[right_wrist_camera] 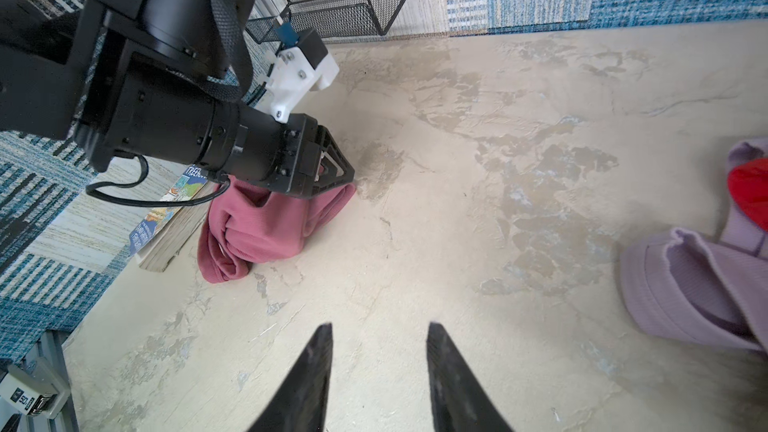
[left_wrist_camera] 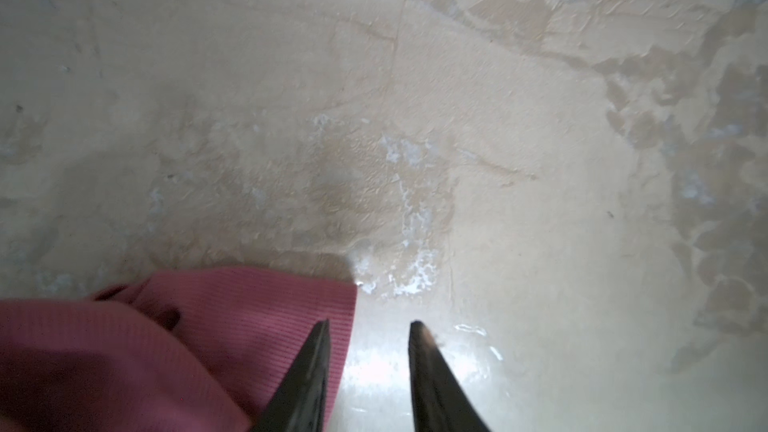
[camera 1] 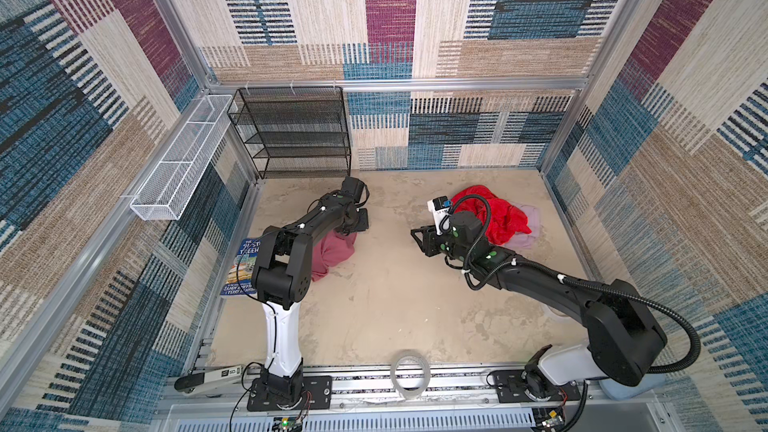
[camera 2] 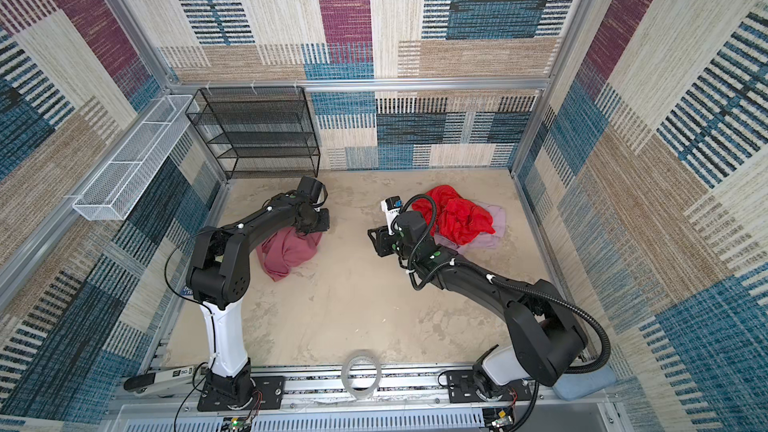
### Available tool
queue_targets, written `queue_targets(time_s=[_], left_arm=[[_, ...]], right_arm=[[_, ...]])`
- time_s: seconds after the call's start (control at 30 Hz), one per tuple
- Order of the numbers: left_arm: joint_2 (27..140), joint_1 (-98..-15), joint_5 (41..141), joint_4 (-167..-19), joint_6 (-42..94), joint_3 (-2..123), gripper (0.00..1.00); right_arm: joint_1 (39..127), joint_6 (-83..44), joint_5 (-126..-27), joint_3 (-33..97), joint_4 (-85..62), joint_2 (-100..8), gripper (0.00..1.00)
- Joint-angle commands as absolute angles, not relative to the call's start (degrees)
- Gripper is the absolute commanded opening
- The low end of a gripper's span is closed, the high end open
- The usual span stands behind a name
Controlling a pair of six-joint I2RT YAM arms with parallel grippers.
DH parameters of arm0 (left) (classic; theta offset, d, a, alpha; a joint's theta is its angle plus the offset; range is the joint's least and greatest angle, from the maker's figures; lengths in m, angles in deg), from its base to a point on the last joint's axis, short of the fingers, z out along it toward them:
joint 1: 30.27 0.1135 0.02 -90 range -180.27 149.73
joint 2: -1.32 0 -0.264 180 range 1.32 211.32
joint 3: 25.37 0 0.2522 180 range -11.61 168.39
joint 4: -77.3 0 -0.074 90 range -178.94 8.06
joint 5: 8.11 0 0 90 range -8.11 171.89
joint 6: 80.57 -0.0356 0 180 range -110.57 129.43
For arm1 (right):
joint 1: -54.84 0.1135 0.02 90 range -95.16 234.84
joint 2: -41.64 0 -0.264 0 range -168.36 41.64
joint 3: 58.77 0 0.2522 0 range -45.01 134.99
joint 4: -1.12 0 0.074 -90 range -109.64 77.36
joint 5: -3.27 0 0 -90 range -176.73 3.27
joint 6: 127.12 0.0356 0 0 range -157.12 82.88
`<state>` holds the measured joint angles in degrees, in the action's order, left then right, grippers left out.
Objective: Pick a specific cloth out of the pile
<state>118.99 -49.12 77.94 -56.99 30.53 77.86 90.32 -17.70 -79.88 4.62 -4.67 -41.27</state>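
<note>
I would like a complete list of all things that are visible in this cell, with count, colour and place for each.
pile: one, red cloth over lilac cloth, right rear
book: one, blue cover, left edge
cloth: one, dusty pink, left, beside book, apart from pile
shelf: one, black mesh, rear left
basket: one, white wire, left wall
tape roll: one, clear, front rail
left end effector: one, black, open, at cloth's edge
right end effector: one, black, open, above bare table
</note>
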Motion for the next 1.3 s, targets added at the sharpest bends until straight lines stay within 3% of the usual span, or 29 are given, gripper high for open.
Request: queue_targets(time_s=[0.0,0.33,0.53,0.8,1.27], left_arm=[[119.4,-49.1,75.4,-55.3,28.9,78.1,0.36],[122.0,-49.1,73.9,-54.7,28.4,77.6,0.38],[123.9,-49.0,72.9,-54.6,28.6,78.2,0.30],[125.2,-49.1,72.4,-54.6,28.4,78.9,0.00],[115.2,-49.0,72.9,-54.5,26.7,83.3,0.00]], right_arm=[[90.2,-17.6,-80.2,4.1,-2.4,-41.0,0.41],[89.9,-17.1,-79.3,3.6,-1.6,-41.5,0.41],[89.7,-17.6,-79.8,4.6,-2.4,-41.3,0.41],[89.6,-17.8,-79.7,5.6,-3.0,-41.7,0.41],[89.6,-17.6,-79.0,7.2,-3.4,-43.0,0.41]])
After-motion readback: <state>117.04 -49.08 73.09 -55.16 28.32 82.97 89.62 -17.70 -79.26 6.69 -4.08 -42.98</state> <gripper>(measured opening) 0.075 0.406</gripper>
